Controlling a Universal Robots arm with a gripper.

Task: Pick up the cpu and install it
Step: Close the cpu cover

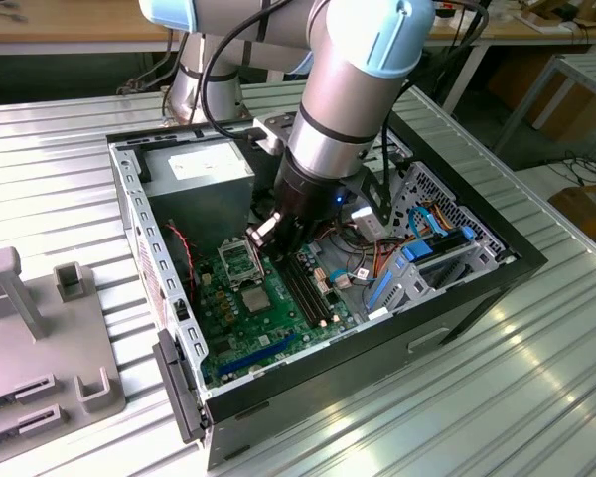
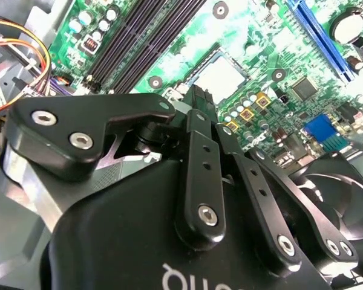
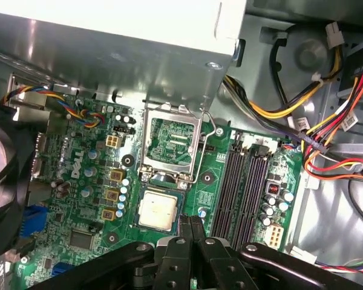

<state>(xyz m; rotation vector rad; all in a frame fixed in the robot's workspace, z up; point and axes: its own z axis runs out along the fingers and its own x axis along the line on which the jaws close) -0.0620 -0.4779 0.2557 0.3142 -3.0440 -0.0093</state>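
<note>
Down inside an open black desktop computer case, at the end of a silver-and-pale-blue robot arm: a black two-fingered gripper, fingers pressed together along their length, with no gap to speak of and nothing seen clamped between them in both wrist views. Poised over the green motherboard, apparently just above it, though light contact hard to rule out from these angles. Just beside the fingertips: the cpu, a small flat square chip with a silvery-grey metal top and thin pale rim, lying flat and level within the black-framed square socket. Judged to be resting in its seat, not carried. On the chip's side towards the power supply, a silvery metal retention frame, swung open together with its thin wire lever, so not yet clamped down. Alongside chip and fingertips, long black memory slots, running parallel to the chip's near edge. In the exterior view, the same chip nearer the camera than the gripper and slightly toward the exterior view's left; in the second wrist view, just past the closed tips. Square, hence no long axis to reckon with; edges lined up with the socket walls. Only one arm here, so no choice of nearer side.
</note>
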